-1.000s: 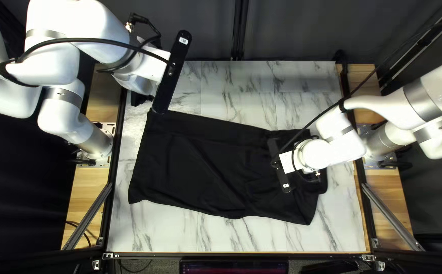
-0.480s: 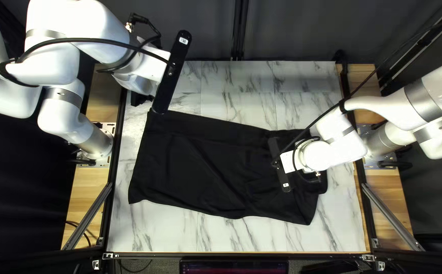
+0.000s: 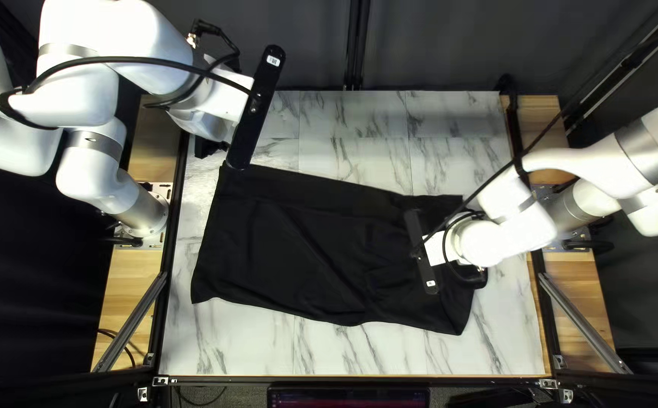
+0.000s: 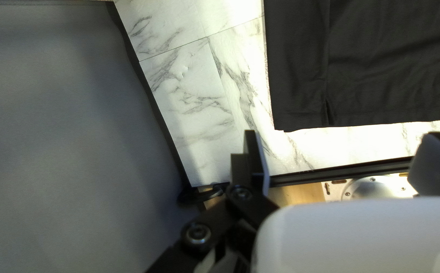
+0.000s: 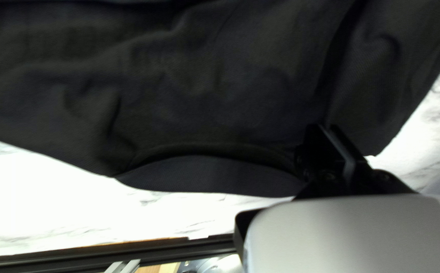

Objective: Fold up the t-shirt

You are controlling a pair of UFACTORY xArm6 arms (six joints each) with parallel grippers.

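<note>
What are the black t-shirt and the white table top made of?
The t-shirt looks like soft, matte cloth, maybe cotton, because it wrinkles and drapes. The table top looks like smooth marble, with grey veins and straight seams, but it could be a printed covering.

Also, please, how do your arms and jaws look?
My left arm and right arm are white and rounded, with silver-grey bands and a black cable along each. Each wrist carries a black bar with a small white label. The jaws are black.
</note>
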